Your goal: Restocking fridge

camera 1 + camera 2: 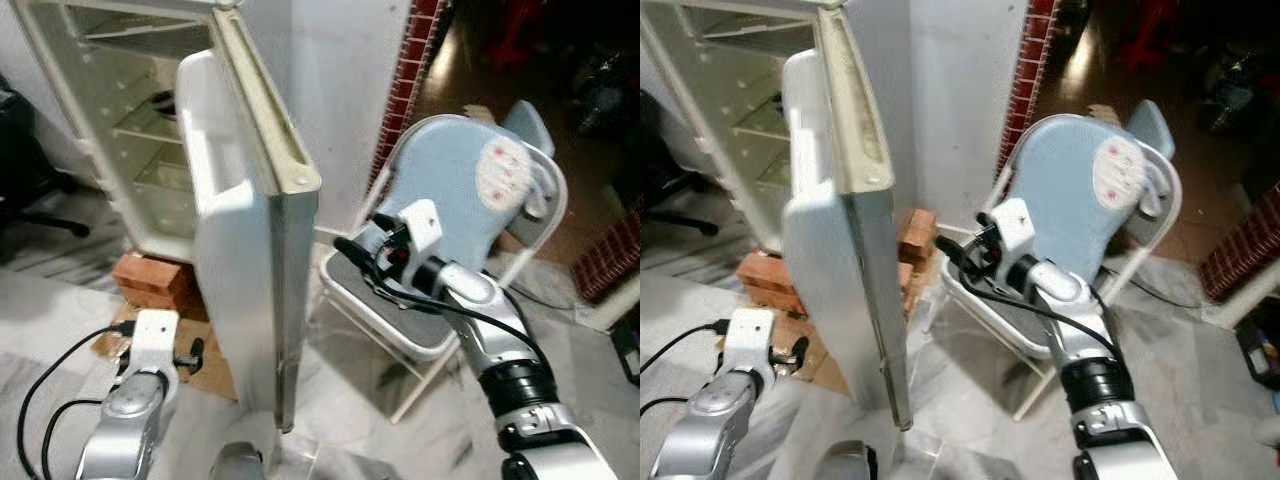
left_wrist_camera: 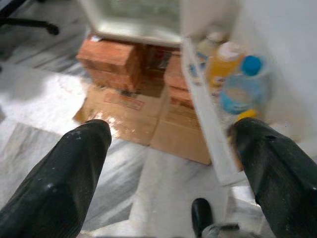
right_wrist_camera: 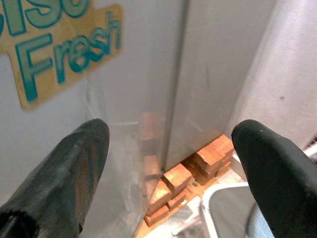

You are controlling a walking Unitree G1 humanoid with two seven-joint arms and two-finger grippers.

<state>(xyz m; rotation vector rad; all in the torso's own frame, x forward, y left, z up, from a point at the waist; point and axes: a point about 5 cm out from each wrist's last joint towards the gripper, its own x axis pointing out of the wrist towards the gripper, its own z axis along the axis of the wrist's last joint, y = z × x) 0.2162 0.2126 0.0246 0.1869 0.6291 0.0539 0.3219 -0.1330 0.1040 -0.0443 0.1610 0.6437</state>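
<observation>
The fridge [image 1: 150,150] stands open in the upper left of your frame, its door [image 1: 250,230] swung toward you, bottles [image 2: 233,74] on the door shelf. Your left gripper [image 2: 168,163] is spread empty near them; your right gripper [image 3: 168,148] is spread empty before the blue chair [image 1: 450,190].

Likely a home — fridge [image 1: 240,200] on bricks [image 1: 155,280], folding chair [image 1: 450,230], marble floor [image 1: 60,320].
</observation>
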